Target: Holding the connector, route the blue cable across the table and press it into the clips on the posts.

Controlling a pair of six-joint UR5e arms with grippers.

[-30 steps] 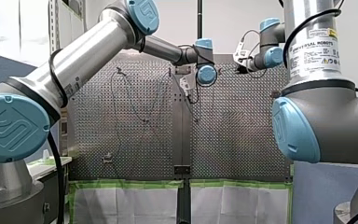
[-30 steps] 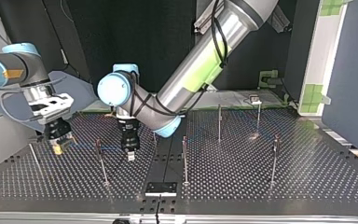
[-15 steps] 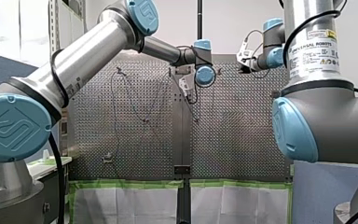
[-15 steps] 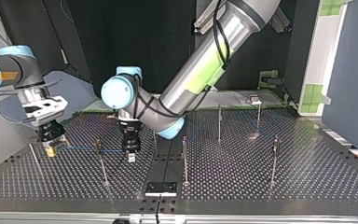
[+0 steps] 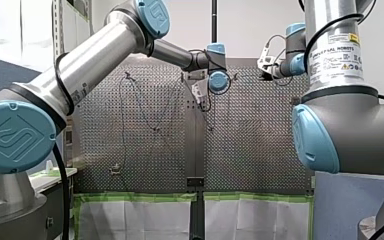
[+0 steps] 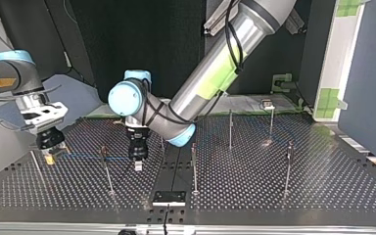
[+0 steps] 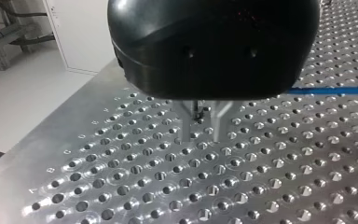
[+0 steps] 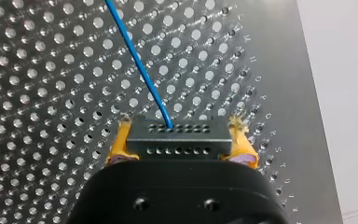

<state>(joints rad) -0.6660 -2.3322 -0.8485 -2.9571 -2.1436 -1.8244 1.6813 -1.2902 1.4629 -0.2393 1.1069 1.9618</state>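
Observation:
My right gripper (image 8: 179, 149) has its yellow pads shut on the black connector (image 8: 175, 140). The blue cable (image 8: 135, 56) leaves the connector's face and runs away over the perforated table. In the top view this gripper (image 6: 49, 156) hangs low at the left. The blue cable (image 6: 81, 156) stretches from it past a thin post (image 6: 106, 169) toward my left gripper (image 6: 137, 165). In the left wrist view my left gripper (image 7: 201, 126) points down just above the plate, its metal fingers (image 7: 185, 125) apart with no cable between them. The cable (image 7: 335, 90) passes beside it.
More thin posts stand on the table: one by the centre seam (image 6: 194, 166), two at the back (image 6: 230, 128) (image 6: 271, 120), one at the top view's right (image 6: 289, 166) and one at its far left (image 6: 35, 165). A black plate (image 6: 169, 198) sits near the front edge.
My right gripper has carried the connector further toward the top view's left, drawing the blue cable straighter. My left arm has shifted only slightly.

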